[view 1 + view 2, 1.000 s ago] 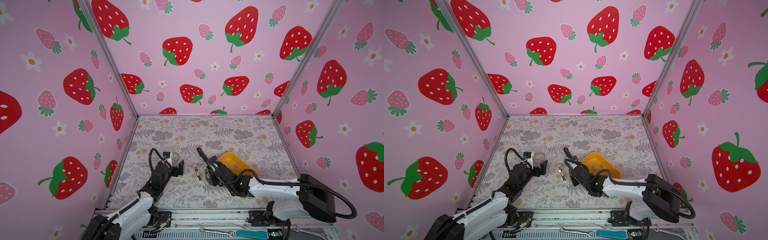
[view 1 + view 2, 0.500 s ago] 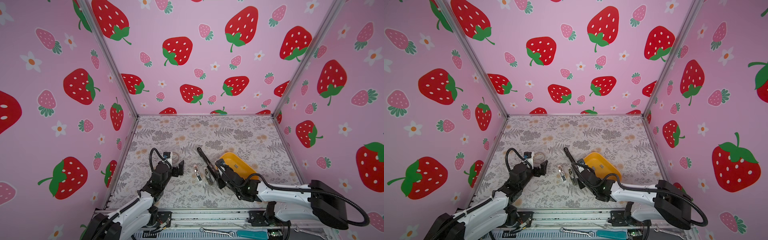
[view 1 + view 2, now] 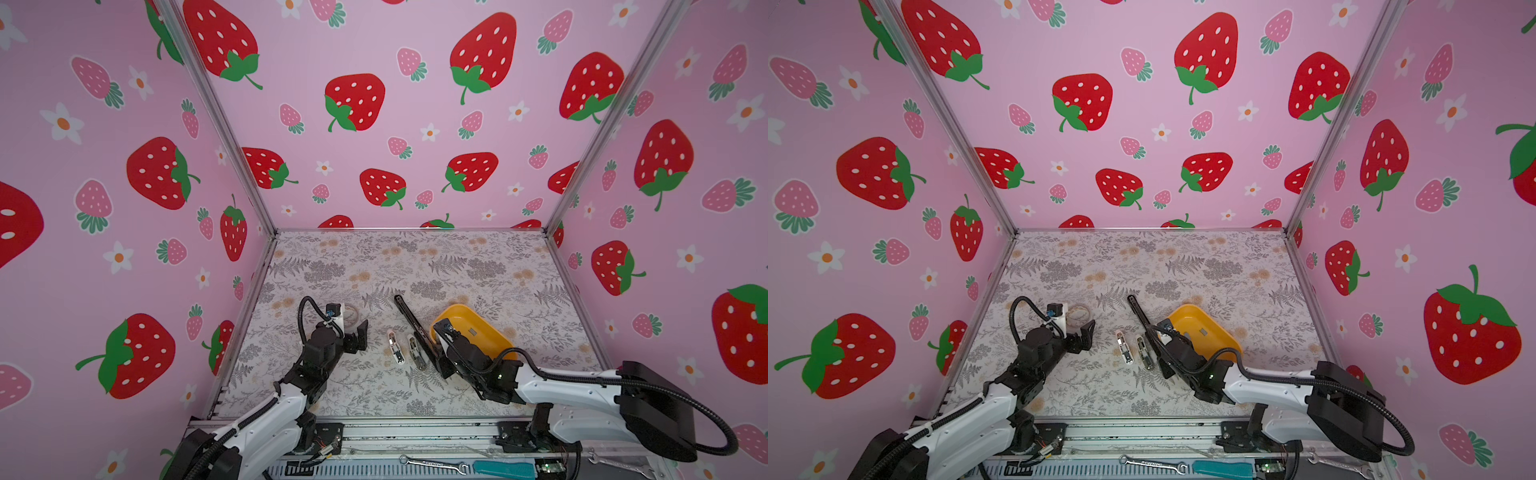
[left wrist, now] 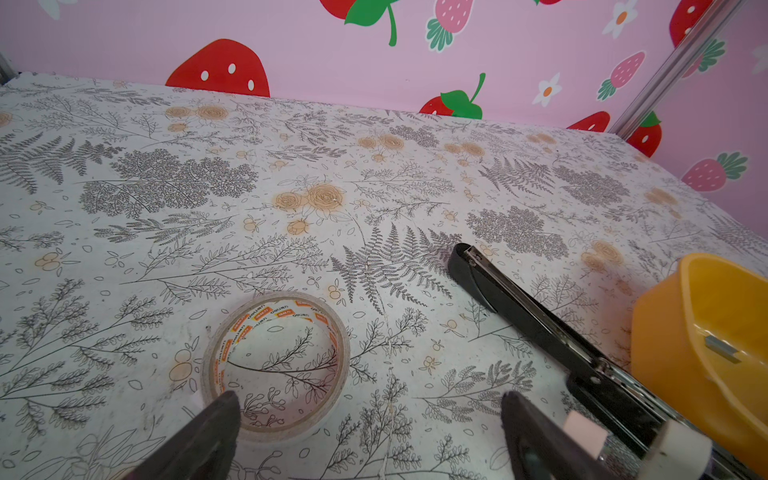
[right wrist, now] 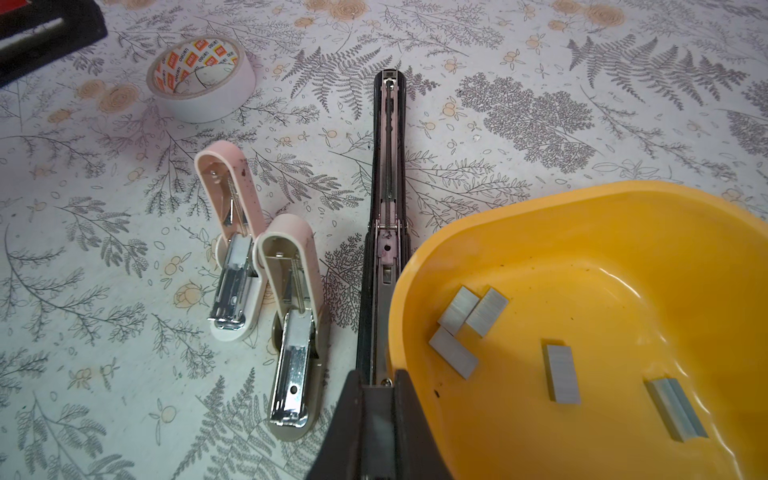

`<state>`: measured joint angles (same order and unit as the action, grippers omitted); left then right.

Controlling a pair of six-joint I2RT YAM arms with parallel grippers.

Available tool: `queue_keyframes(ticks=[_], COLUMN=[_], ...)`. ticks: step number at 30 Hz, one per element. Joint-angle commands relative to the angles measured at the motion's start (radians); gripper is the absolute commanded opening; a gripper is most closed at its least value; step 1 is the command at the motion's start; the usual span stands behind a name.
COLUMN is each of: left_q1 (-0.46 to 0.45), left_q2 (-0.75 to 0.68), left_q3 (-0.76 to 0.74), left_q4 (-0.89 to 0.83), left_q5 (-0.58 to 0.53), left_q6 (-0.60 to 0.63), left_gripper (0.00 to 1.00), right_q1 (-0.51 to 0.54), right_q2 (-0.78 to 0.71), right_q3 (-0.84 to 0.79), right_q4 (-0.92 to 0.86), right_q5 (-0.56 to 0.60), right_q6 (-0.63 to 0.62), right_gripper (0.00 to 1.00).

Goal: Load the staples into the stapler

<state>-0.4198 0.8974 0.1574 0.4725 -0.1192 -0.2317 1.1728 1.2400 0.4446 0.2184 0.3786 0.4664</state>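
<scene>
A long black stapler [image 5: 386, 166] lies opened flat on the floral mat, its staple channel facing up; it shows in both top views [image 3: 409, 318] [image 3: 1142, 318] and in the left wrist view [image 4: 532, 316]. My right gripper [image 5: 377, 376] [image 3: 436, 357] is shut on a grey strip of staples over its near end, one finger on each side. Several grey staples [image 5: 453, 353] [image 5: 563, 374] lie loose in the yellow tray [image 5: 582, 187] [image 3: 457, 307], which touches the stapler's right side. My left gripper [image 4: 370, 403] [image 3: 357, 336] stands open and empty by a tape roll.
Two small opened staplers, one pink [image 5: 232, 249] [image 3: 395, 347] and one beige [image 5: 291, 332] [image 3: 417, 352], lie side by side left of the black one. A roll of tape [image 4: 291, 305] [image 5: 208, 104] sits just beyond my left fingers. Pink walls close in three sides.
My right arm has drawn back toward the front right, still shut on the strip of staples, uncovering the beige small stapler. The left arm has not moved.
</scene>
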Motion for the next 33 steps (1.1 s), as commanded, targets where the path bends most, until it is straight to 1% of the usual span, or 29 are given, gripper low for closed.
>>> queue_keyframes(ticks=[1,9,15,18,21,26,30,33], left_q1=[-0.003,-0.004,-0.004,-0.003,-0.003,-0.004,-0.003,-0.004], left_q2=[0.000,0.001,0.006,0.009,0.010,0.009,0.009,0.009], left_q3=[0.009,0.009,0.011,0.012,0.012,0.013,0.013,0.013], left_q4=[0.013,0.014,0.014,0.014,0.013,0.013,0.013,0.013], left_q5=[0.007,0.006,0.004,0.005,0.003,0.004,0.004,0.004], left_q6=[0.008,0.006,0.007,0.006,0.007,0.006,0.007,0.006], left_gripper=[0.99,0.99,0.99,0.99,0.99,0.99,0.99,0.99], right_q1=[-0.010,-0.015,-0.016,-0.021,-0.022,0.005,0.025,0.017], right_q2=[0.033,0.064,0.003,-0.032,-0.037,0.002,0.064,0.086], right_q3=[0.005,0.012,0.009,0.004,0.010,0.051,0.075,0.067], right_q4=[-0.015,0.001,-0.037,-0.046,-0.055,-0.055,-0.055,-0.062], right_q5=[-0.023,-0.038,0.021,0.025,0.019,-0.035,-0.035,-0.003], right_q6=[-0.007,-0.007,0.008,0.005,0.002,-0.018,0.002,0.029], right_gripper=[0.08,0.07,0.06,0.06,0.06,0.06,0.05,0.05])
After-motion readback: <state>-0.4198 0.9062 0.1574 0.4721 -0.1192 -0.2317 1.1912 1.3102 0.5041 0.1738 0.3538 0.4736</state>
